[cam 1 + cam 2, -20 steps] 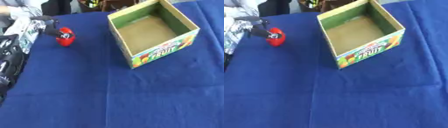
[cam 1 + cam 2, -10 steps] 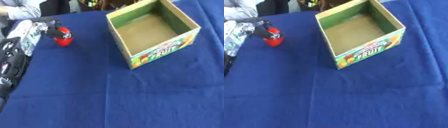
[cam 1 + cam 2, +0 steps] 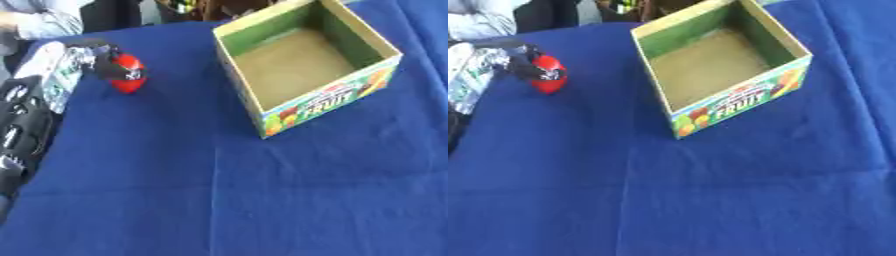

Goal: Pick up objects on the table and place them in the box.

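Left eye view gives you the widest look: the desk (image 3: 219, 200), covered in a blue cloth, fills nearly everything before you, and on its far half the box (image 3: 306, 65) stands open-topped and skewed, a cardboard carton with green inner walls, a bare brown floor and fruit printing on its near face. Nothing shows inside it. Your left arm comes in along the left edge, and your left hand (image 3: 92, 55) sits at the far left of the desk, its dark fingers curled over the top and side of the red object (image 3: 129, 75), so it appears to have hold of it. That red object is small, rounded and glossy, something like a little fruit or ball with a dark patch on it, and it lies well to the left of the box with open cloth between them. Judge it light and rigid, but smooth and round, so it may roll or slip; keep the fingers wrapped across its widest part with the thumb opposite rather than pinching its tip. Whether it is off the cloth yet you cannot tell. Your right hand shows in neither view.
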Robot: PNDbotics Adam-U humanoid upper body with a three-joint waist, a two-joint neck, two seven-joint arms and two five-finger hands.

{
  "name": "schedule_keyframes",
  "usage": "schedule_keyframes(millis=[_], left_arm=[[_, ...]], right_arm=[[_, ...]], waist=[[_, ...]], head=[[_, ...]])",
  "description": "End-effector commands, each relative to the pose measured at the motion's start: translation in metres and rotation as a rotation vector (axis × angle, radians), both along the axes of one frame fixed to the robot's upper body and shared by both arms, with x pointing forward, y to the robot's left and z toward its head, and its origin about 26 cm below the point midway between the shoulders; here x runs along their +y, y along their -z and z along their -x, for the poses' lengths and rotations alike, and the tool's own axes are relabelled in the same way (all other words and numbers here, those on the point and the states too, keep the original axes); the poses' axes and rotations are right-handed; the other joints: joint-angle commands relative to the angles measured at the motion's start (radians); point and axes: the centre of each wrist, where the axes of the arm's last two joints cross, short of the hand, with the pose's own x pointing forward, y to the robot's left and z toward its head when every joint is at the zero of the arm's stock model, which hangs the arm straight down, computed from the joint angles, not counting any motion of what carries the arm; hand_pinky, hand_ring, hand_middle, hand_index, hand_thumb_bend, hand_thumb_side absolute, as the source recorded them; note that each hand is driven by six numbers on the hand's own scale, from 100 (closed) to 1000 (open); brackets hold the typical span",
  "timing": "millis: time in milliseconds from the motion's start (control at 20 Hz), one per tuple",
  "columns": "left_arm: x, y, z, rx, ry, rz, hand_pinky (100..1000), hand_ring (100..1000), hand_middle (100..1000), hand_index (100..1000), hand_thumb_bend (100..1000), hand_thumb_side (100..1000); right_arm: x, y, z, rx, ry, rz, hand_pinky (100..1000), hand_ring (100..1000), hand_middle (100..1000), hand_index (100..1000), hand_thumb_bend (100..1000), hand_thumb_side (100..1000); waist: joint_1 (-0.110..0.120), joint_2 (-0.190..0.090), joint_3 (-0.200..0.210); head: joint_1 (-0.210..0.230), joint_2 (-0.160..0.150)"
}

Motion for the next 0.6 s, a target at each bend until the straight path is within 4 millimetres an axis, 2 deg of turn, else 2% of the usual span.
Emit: schedule_keyframes(millis=[50, 250, 600], left_arm=[[0.0035, -0.0164, 0.0018, -0.020, 0.005, 0.003, 177, 526, 732, 952, 510, 763], [0.0026, -0.0138, 0.0010, -0.003, 0.016, 0.017, 143, 503, 714, 949, 495, 756], [0.0022, -0.0107, 0.0003, -0.013, 0.015, 0.046, 119, 506, 640, 917, 437, 687]], right_arm=[[-0.0006, -0.0081, 0.0035, -0.032, 0.005, 0.002, 642, 668, 480, 694, 100, 821], [-0.0006, -0.0082, 0.0035, -0.034, 0.008, -0.003, 641, 668, 479, 692, 100, 818], [-0.0015, -0.0082, 0.0036, -0.036, 0.021, -0.013, 640, 668, 477, 689, 100, 808]], waist=[[-0.005, -0.022, 0.000], [-0.005, -0.019, -0.002], [-0.005, -0.016, -0.005]], head=[[0.005, -0.005], [0.005, -0.006], [0.005, -0.008]])
